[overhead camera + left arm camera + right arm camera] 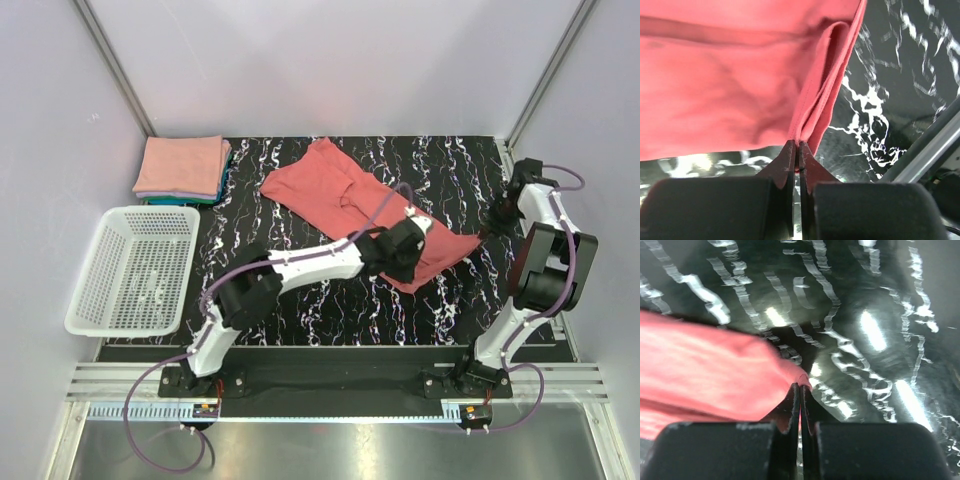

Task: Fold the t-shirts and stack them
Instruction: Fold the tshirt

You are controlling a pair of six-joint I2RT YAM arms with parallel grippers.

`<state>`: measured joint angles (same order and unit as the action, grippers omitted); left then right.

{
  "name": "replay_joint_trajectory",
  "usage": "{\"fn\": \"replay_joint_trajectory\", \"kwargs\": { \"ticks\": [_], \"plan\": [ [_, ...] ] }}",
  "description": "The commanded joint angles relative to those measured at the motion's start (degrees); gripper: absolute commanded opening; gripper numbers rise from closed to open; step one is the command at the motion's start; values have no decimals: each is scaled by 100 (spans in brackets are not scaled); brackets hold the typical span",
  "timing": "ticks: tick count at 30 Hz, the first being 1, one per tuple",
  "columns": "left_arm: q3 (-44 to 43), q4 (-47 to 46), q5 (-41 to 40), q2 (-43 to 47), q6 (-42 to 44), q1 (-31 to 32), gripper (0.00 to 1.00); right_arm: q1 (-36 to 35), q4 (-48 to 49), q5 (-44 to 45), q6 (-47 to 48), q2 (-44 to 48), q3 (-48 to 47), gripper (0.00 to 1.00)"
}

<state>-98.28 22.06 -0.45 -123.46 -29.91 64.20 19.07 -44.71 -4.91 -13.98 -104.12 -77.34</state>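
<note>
The coral-red t-shirt [335, 190] lies spread and rumpled on the black, white-veined counter [450, 300], running on a slant from about 11 o'clock of the counter's middle down towards 4 o'clock. The left claw [798, 145] is closed tight on a doubled fold at the shirt's edge, its two tips pressed together with the cloth rising out between them; in the top view that arm reaches across from 7 o'clock and sits over the shirt's lower right part. The right claw [801, 387] is likewise pinched on the cloth, gripping the very tip of a corner, with the bare counter showing beyond it; seen from above, that corner is the shirt's 3 o'clock end, near the counter's right side. The folded t-shirts [183, 168] sit as a stack in the 10 o'clock corner, salmon pink on top with teal beneath. A white mesh basket [135, 270] stands at 9 o'clock, overhanging the counter's left edge.
</note>
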Motion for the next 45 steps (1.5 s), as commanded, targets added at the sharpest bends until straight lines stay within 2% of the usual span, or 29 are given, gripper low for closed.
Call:
{"fn": "replay_joint_trajectory", "kwargs": {
  "ticks": [1,6,15,22,34,45],
  "plan": [
    [273,-281,563,629,-50,-241,0,-386,-275,-81,-88,67,-666,0],
    [599,-195,721,1060,143,-662,0,-912,-556,-151,-254,-284,-1414,0],
    [1003,254,826,1701,600,-1576,0,-1818,-1153,-283,-658,-1549,-3646,0],
    [1074,509,1020,1790,776,-2271,0,-2285,-1190,-695,-1036,-2595,-5413,0],
    [363,738,1372,719,618,-3151,0,-2478,391,-2030,-1748,-3852,-5854,0],
    [590,650,1390,709,592,-3441,0,-2584,1210,-2418,-2285,-4169,-6073,0]
  ]
}}
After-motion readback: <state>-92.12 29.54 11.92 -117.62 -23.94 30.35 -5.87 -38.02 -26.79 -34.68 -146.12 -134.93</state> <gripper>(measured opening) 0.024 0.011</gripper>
